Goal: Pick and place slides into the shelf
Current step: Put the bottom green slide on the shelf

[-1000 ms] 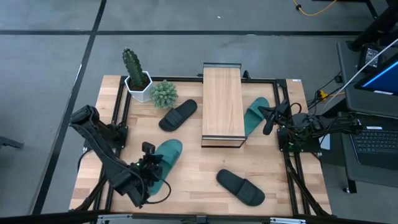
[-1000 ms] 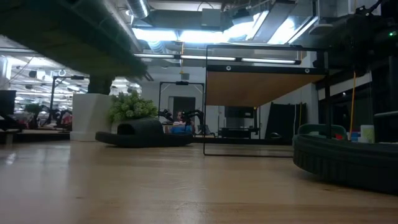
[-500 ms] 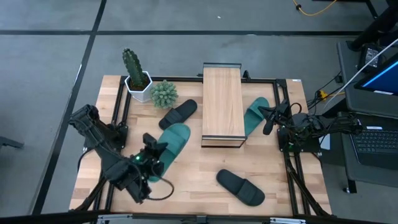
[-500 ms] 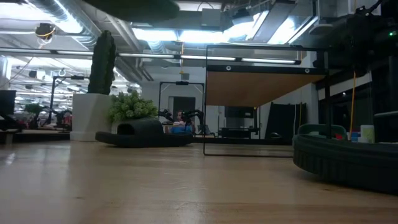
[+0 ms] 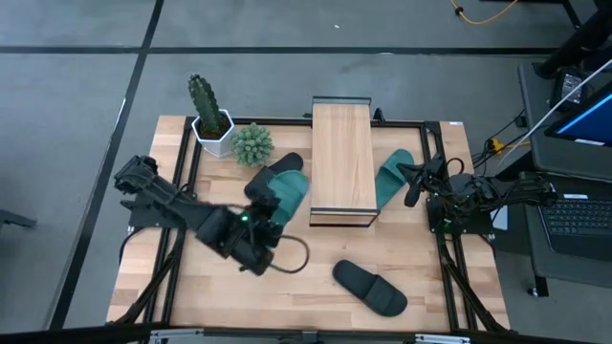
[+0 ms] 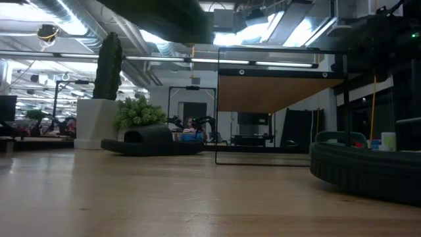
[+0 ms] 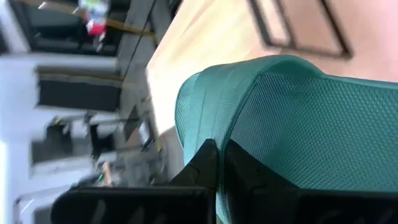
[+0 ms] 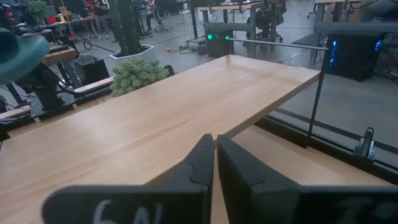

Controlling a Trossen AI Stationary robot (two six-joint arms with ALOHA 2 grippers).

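Carried up from the table's near-left since a second ago, the teal slide (image 5: 285,194) now hangs clamped in the left gripper (image 5: 260,218) just beside the shelf (image 5: 342,158) (right gripper (image 5: 413,183) idle, fingers together), and could snag its frame.

High view: looks straight down from above, taking in the whole table (image 5: 296,277), both arms, and floor around it.
Low view: sits at tabletop height, close to the wood, facing level across to the shelf (image 6: 283,92) and the room behind.
Left wrist view: very near, nearly half filled by a teal slide (image 7: 292,118).
Right wrist view: looks along the shelf top toward the plants.
Shared: high, low and right wrist views all show the shelf and the cactus (image 5: 204,98).
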